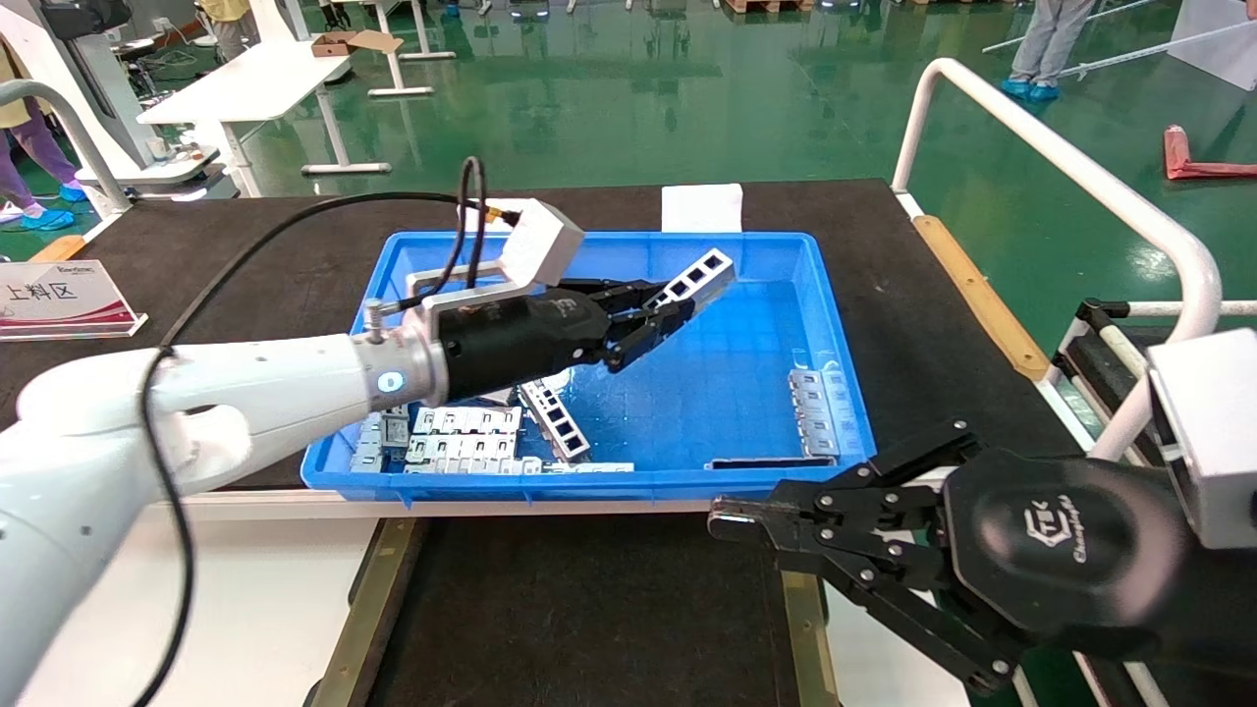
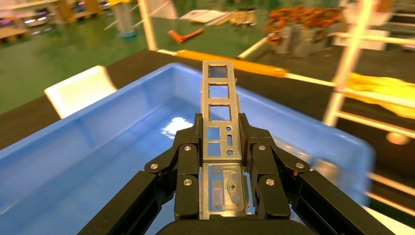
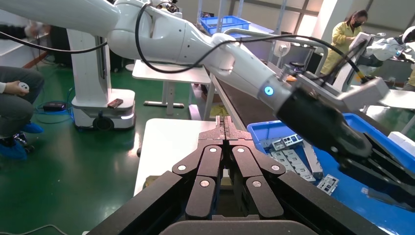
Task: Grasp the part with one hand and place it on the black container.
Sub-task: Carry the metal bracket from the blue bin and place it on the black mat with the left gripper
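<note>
My left gripper (image 1: 656, 306) is shut on the part (image 1: 697, 277), a slim silver-grey channel with a row of rectangular windows, and holds it in the air above the blue bin. In the left wrist view the part (image 2: 219, 105) sticks out forward between the fingers (image 2: 188, 161). The black container (image 1: 579, 609), a matte-black tray with olive-brass rails, lies at the near edge, in front of the bin. My right gripper (image 1: 725, 518) is shut and empty, parked above the container's right rail; it also shows in the right wrist view (image 3: 224, 128).
The blue plastic bin (image 1: 628, 481) sits on the black tabletop mat. It holds several grey slotted plates (image 1: 462, 437), another channel (image 1: 555, 420) and a plate stack (image 1: 815, 412). A white rail (image 1: 1061, 157) runs along the right. A sign (image 1: 64, 299) stands at left.
</note>
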